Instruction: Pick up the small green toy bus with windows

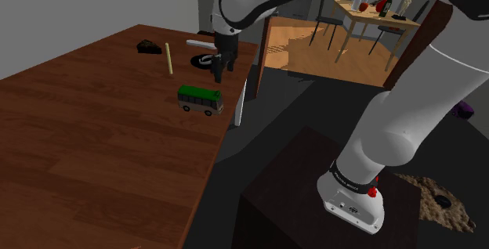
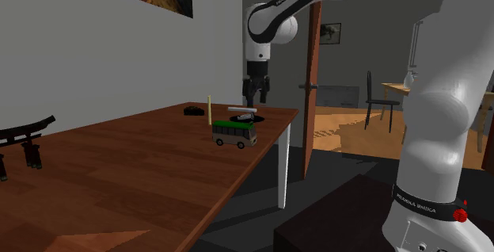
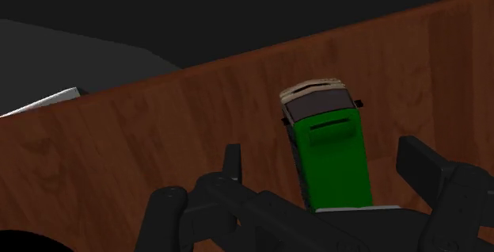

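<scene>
A: Where do we find the green toy bus [image 1: 200,99]?

B: It stands on its wheels on the wooden table [image 1: 86,153], close to the table's long edge. Our gripper [image 1: 222,69] hangs above the table, a little farther along that edge, with its fingers [image 3: 427,165] apart and empty.

A: So how do we close in well?

B: We'd centre over the roof and set the fingers across the bus's narrow sides. Then we come down low and squeeze evenly, so it doesn't roll away.
</scene>
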`<state>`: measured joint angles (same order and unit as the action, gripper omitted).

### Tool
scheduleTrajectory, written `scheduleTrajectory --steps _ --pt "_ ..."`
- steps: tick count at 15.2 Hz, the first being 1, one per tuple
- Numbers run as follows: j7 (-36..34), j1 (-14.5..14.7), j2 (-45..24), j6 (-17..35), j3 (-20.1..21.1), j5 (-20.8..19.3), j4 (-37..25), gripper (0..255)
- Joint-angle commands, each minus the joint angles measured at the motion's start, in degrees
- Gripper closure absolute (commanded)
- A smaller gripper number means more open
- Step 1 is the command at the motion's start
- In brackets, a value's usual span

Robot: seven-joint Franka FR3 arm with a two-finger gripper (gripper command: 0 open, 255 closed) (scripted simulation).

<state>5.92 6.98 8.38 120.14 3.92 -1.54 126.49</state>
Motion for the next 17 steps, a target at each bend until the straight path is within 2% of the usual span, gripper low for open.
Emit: scheduleTrajectory --steps 1,8,17 --pt "-0.1 0.6 -4.5 1.9 0.8 -0.7 -2.6 0" --pt "-0.5 2.8 -18.6 6.0 2.7 -4.3 -12.4 0" --pt "-1.2 2.9 -21.5 11.2 2.4 -5.1 -10.1 0"
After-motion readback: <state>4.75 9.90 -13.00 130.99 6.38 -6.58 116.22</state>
